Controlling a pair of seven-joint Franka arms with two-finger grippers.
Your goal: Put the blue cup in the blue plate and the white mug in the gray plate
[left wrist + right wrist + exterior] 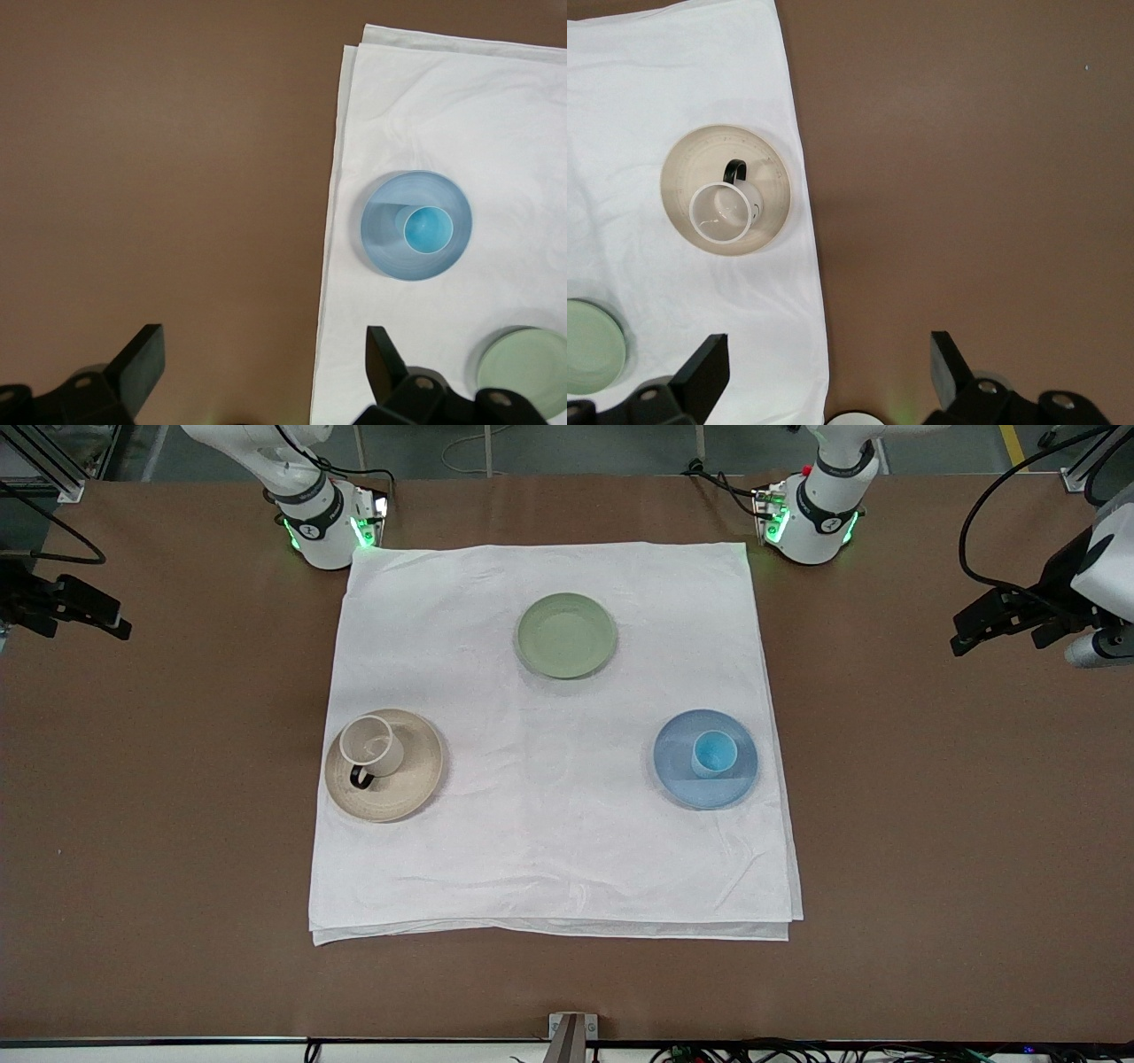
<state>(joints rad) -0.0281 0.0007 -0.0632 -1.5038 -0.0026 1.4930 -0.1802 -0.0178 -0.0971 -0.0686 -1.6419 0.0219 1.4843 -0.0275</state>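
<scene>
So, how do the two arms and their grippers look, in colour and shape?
Both arms are white with black joint bands, green lights at their bases and black cables. The left gripper and the right gripper each have two black, wedge-shaped fingers.

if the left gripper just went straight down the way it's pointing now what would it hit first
Probably bare brown table: the open left gripper points down beside the white cloth, clear of the blue plate holding the blue cup.

No readable text, label, brand, number or sign shows on anything in the three views.
</scene>
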